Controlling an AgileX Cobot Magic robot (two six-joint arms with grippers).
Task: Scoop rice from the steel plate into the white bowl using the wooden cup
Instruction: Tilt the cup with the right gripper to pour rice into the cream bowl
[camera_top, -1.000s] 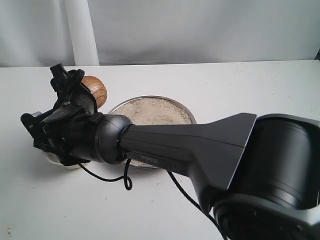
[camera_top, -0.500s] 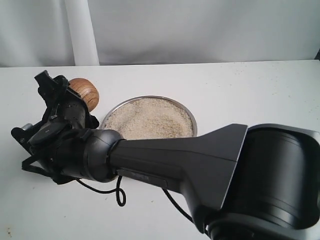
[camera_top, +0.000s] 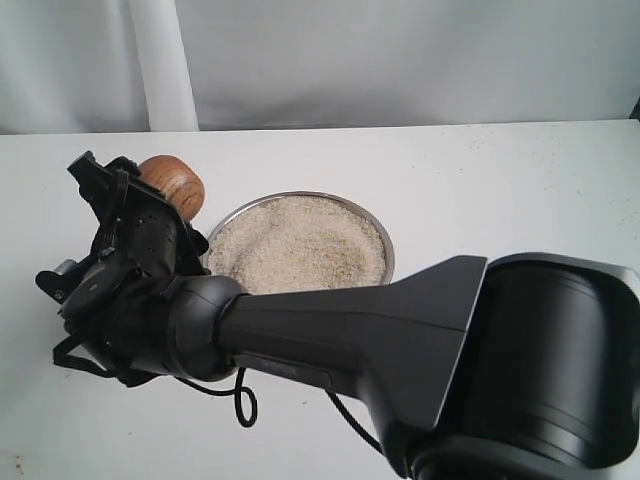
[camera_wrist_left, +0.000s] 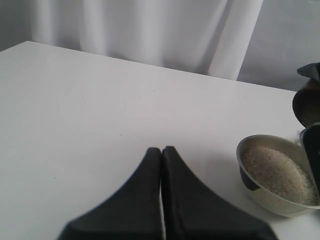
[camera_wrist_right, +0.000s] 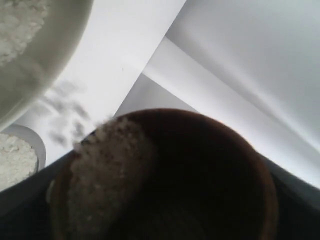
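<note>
The wooden cup (camera_top: 172, 184) is tilted in my right gripper (camera_top: 150, 200), which is shut on it left of the steel plate (camera_top: 380, 232). That plate holds a wide heap of rice (camera_top: 298, 245). In the right wrist view rice (camera_wrist_right: 107, 170) lies against the lip of the wooden cup (camera_wrist_right: 200, 170), and blurred grains hang in the air beside it. The white bowl (camera_wrist_right: 55, 55), with rice inside, is close by there; the arm hides it in the exterior view. My left gripper (camera_wrist_left: 161, 150) is shut and empty over bare table, apart from the steel plate (camera_wrist_left: 267, 197).
My right arm (camera_top: 400, 330) stretches across the front of the exterior view and covers the table's front right part. A white curtain (camera_top: 400, 60) hangs along the table's far edge. White table (camera_wrist_left: 100, 100) lies in front of the left gripper.
My right arm swung left with the cup, then settled slightly back. The white bowl, visible under the wrist a second ago, is now covered by the arm.
</note>
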